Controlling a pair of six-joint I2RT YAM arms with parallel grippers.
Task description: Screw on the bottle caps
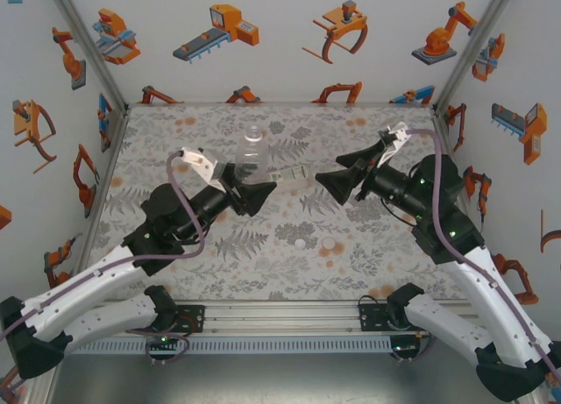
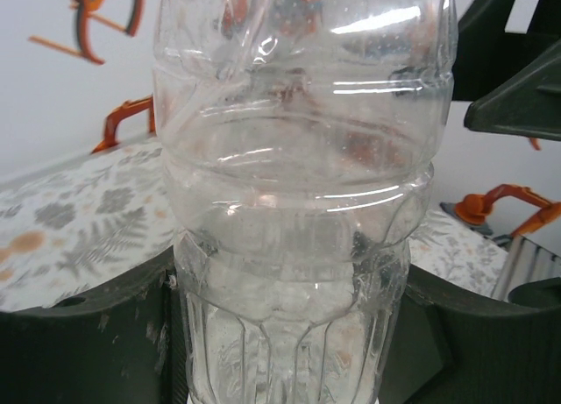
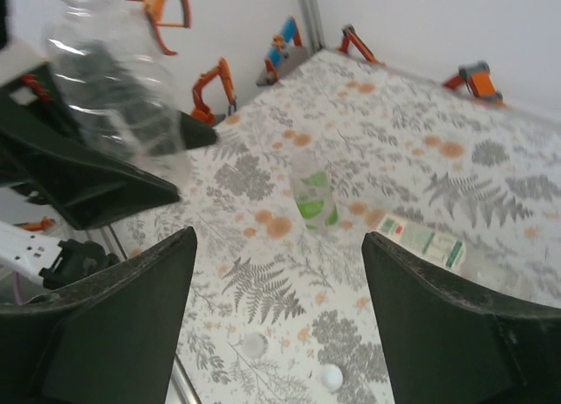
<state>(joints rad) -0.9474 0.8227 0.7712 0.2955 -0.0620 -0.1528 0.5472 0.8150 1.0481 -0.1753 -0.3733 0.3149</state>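
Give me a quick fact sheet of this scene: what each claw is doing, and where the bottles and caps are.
left gripper: shut on the clear bottle
right gripper: open, holding nothing, pointed toward the held bottle
green-tinted bottle: on the table, touched by neither gripper
labelled bottle: lying on its side on the table
bottle caps: two, loose on the table, close together, nearer the arm bases
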